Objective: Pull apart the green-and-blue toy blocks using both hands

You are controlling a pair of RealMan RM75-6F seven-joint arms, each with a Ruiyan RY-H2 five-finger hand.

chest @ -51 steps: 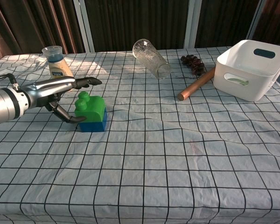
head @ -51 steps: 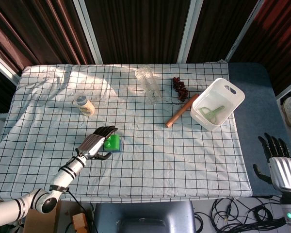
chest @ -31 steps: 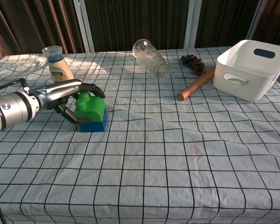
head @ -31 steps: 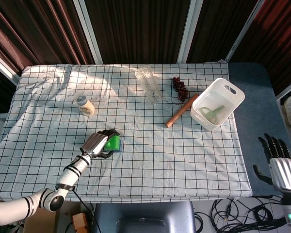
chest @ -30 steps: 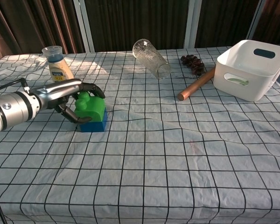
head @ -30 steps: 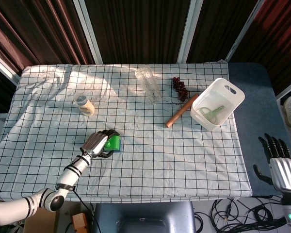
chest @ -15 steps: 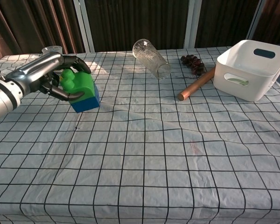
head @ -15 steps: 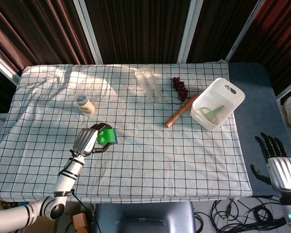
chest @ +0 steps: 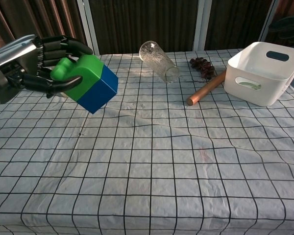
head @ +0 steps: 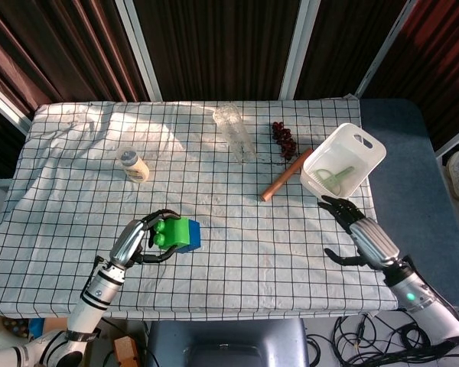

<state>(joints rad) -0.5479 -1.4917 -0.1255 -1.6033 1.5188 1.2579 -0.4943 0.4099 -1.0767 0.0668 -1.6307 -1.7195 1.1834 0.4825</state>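
The green-and-blue toy blocks (head: 180,233) are joined and lifted off the cloth, tilted with the blue half (chest: 100,90) lower right and the green half (chest: 81,72) upper left. My left hand (head: 138,238) grips the green half, fingers curled over its studs (chest: 62,67). In the chest view the left hand (chest: 27,63) sits at the upper left, close to the camera. My right hand (head: 363,236) hovers over the table's right side, fingers spread, holding nothing, well apart from the blocks.
A clear glass (head: 235,131) lies on its side at the back. Dark grapes (head: 284,140), a wooden rod (head: 286,175) and a white basket (head: 357,157) holding a green item lie at the back right. A small bottle (head: 134,164) stands at the back left.
My left hand closed around the blocks on the cloth, then lifted them up and toward the cameras. My right hand came in from beyond the right edge to over the table.
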